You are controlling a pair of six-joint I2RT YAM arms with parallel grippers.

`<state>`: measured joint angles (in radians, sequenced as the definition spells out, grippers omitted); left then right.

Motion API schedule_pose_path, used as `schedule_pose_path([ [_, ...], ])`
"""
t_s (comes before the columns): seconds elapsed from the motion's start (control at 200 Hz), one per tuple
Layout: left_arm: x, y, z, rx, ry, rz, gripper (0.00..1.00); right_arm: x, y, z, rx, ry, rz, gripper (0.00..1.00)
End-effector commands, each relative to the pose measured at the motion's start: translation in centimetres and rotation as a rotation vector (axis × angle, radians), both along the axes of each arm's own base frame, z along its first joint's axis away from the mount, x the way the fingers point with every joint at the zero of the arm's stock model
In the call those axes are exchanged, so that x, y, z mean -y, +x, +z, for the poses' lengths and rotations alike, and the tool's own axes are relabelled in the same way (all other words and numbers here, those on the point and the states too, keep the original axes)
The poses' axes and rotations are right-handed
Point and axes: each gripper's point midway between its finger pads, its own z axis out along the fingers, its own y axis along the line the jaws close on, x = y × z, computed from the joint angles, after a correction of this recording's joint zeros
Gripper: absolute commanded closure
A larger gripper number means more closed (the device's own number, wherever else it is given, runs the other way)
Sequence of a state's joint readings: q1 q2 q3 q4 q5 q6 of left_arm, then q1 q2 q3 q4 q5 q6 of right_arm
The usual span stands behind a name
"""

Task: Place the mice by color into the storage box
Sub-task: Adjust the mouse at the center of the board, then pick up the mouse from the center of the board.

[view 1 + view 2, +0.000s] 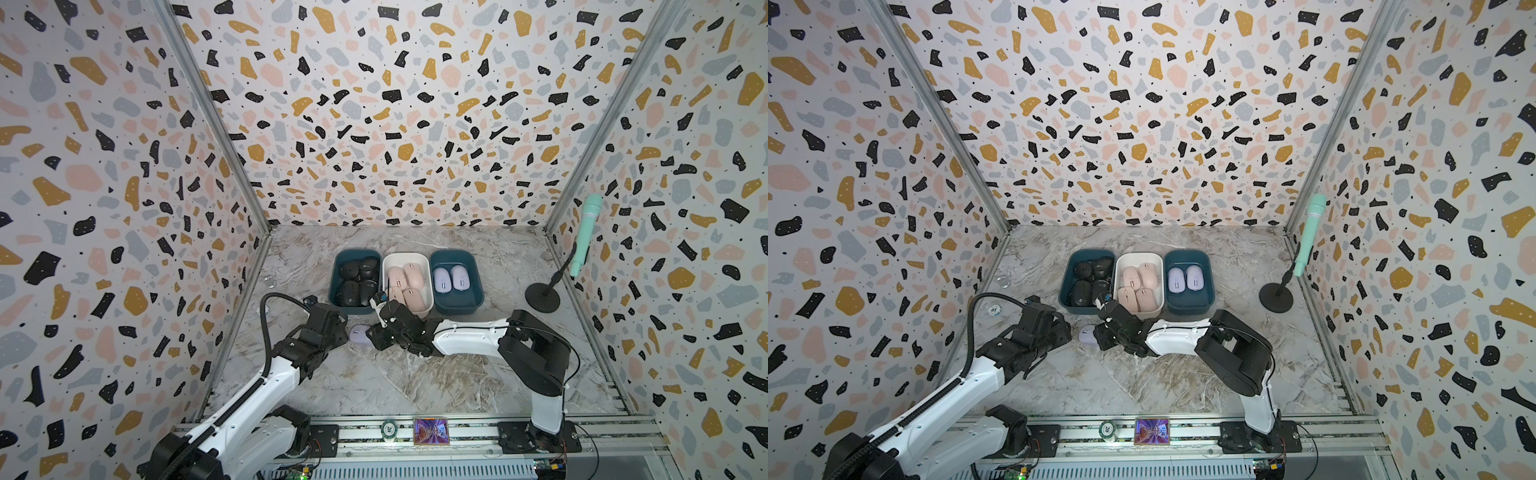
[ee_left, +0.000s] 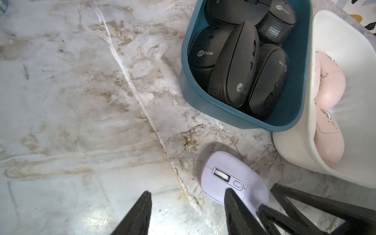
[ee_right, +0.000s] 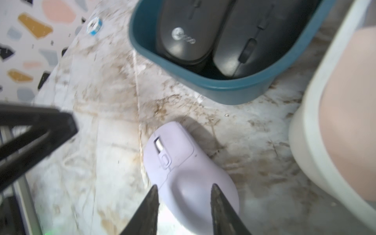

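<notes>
Fingers [image 3: 150, 207] of the right gripper [image 3: 184, 185] hovered narrowly parted over the lavender oval plastic mouse [image 3: 175, 162]; it lay on the marble table [image 3: 254, 142], long axis alongside the teal plastic bin and wheel end toward the left gripper.

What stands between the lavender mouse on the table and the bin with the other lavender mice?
The white bin of pink mice stands between the lavender mouse and that teal bin, and the right arm's wrist crosses the same line. A lift over the rim seems needed.
</notes>
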<state>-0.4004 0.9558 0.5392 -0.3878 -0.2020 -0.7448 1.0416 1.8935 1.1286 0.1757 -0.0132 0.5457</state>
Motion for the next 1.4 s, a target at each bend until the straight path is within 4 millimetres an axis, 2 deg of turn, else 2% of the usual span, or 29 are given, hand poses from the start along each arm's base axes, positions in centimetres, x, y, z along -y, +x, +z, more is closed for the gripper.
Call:
schedule_pose_path([
  [0.0, 0.2, 0.5, 0.8, 0.027, -0.007, -0.003, 0.43, -0.1, -0.5, 3.6, 0.117, 0.033, 0.151, 0.37],
  [0.06, 0.1, 0.6, 0.9, 0.028, -0.001, 0.000, 0.43, -0.2, -0.8, 4.0, 0.181, 0.013, 0.226, 0.30],
  [0.145, 0.0, 0.6, 1.2, 0.033, 0.004, 0.004, 0.43, -0.2, -0.9, 3.3, 0.232, -0.040, 0.306, 0.24],
  [0.265, -0.1, 0.7, 1.5, 0.042, 0.004, 0.010, 0.43, -0.7, -0.9, 1.8, 0.242, -0.063, 0.409, 0.21],
  [0.375, -0.1, 0.7, 1.6, 0.044, 0.003, 0.014, 0.43, -1.7, -1.6, 1.7, 0.253, -0.027, 0.492, 0.19],
  [0.491, -0.1, 0.8, 1.9, 0.051, 0.000, 0.015, 0.43, -2.7, -1.8, 1.6, 0.250, -0.011, 0.535, 0.18],
  [0.656, 0.0, 0.9, 2.1, 0.056, 0.000, 0.015, 0.43, -3.4, -1.8, 0.1, 0.241, -0.047, 0.552, 0.18],
  [0.776, -0.1, 0.9, 2.2, 0.055, 0.002, 0.016, 0.43, -3.3, -1.1, -1.1, 0.245, -0.080, 0.536, 0.19],
  [1.046, -0.1, 0.8, 1.9, 0.046, 0.010, 0.007, 0.43, -3.1, -0.9, -3.3, 0.236, -0.144, 0.526, 0.21],
  [1.397, -0.1, 0.6, 1.7, 0.052, 0.003, 0.008, 0.43, -2.9, -1.6, -4.2, 0.232, -0.180, 0.498, 0.29],
])
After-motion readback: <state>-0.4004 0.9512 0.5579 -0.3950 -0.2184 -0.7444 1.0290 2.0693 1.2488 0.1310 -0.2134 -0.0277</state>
